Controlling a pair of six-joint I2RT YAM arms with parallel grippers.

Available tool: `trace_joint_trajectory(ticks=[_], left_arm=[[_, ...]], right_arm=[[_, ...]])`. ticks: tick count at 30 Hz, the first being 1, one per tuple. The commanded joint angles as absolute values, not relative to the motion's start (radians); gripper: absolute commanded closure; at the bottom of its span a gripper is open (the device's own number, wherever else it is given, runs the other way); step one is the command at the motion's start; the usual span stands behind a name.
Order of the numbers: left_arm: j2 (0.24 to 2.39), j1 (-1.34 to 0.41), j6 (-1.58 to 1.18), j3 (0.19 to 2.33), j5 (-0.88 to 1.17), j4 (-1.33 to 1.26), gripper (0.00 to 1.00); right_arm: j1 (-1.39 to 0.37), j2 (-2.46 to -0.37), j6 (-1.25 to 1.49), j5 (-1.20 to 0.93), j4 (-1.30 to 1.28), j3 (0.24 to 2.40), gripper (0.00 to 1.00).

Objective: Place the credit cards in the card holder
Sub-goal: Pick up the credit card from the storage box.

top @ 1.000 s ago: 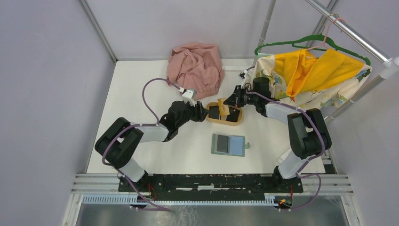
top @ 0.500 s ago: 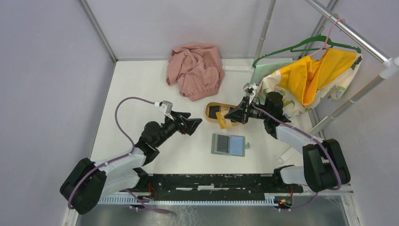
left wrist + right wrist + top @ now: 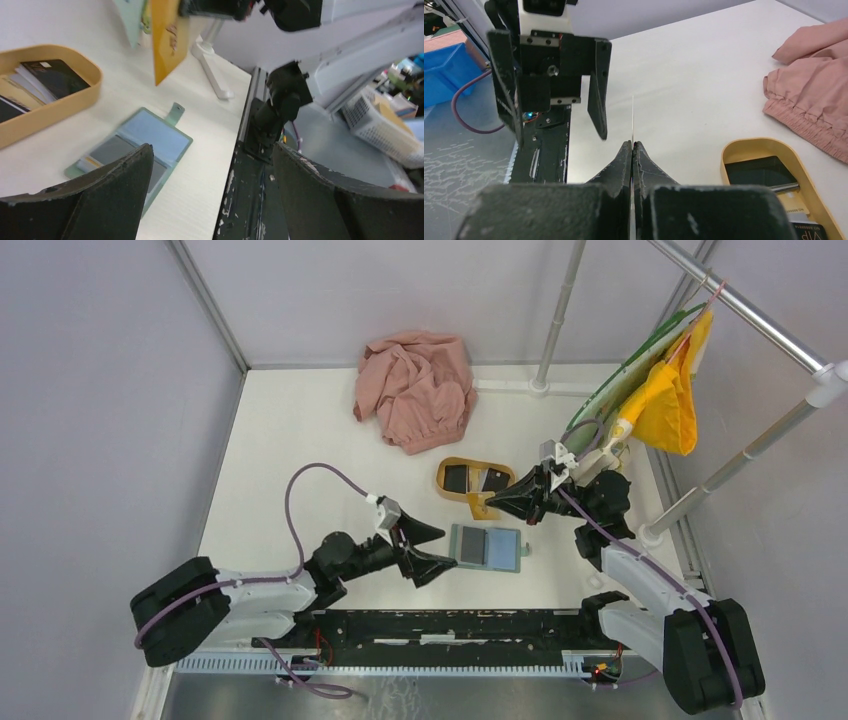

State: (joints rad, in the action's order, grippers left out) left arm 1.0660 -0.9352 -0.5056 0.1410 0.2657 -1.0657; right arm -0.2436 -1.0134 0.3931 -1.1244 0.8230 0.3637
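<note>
Table (image 3: 300, 460): I work on its near middle, where the card holder lies flat. I judge this the carry-and-insert step.
Left gripper (image 3: 450, 548): my jaws stand wide and hold nothing. They hover just beside the holder's left edge. To do this well I should press that edge down, so the holder cannot slide.
Right gripper (image 3: 492, 504): my jaws are pinched tight on the gold-tan card, by one end. I hang between the tray and the holder. I should bring the card in low, with its free edge square to a slot mouth, and push gently.
Wooden tray (image 3: 475, 460): oval, tan, just beyond the holder. I must clear its rim as I go.
Card holder (image 3: 485, 547): open, blue-grey inside with a darker panel on its left half. It has grey-green edges and a small tab on the right side. The slots look shallow, so the aim needs to be fine.
Gold-tan card (image 3: 167, 40): thin and stiff, hanging from my right jaws above the table, apart from the holder.
Black cards (image 3: 456, 477): lying in the tray, not yet moved.
</note>
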Motion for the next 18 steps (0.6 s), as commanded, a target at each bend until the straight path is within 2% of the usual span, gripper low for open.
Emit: trace_joint_trajectory(ticks=[1, 6, 10, 18], left_arm=[[1.177, -1.025, -0.278, 0.163, 0.152, -1.265, 0.06], [1.371, -1.026, -0.238, 0.161, 0.158, -1.510, 0.08], [1.487, -1.026, -0.243, 0.179, 0.194, -1.665, 0.14], [1.559, -1.026, -0.271, 0.216, 0.239, -1.725, 0.29]], right_arm=[[-0.266, -1.003, 0.405, -1.170, 0.933, 0.354, 1.00], [-0.327, -1.003, 0.353, -1.229, 0.922, 0.354, 1.00], [-0.356, -1.011, 0.297, -1.254, 0.877, 0.361, 1.00], [-0.381, -1.028, 0.201, -1.271, 0.782, 0.375, 1.00]])
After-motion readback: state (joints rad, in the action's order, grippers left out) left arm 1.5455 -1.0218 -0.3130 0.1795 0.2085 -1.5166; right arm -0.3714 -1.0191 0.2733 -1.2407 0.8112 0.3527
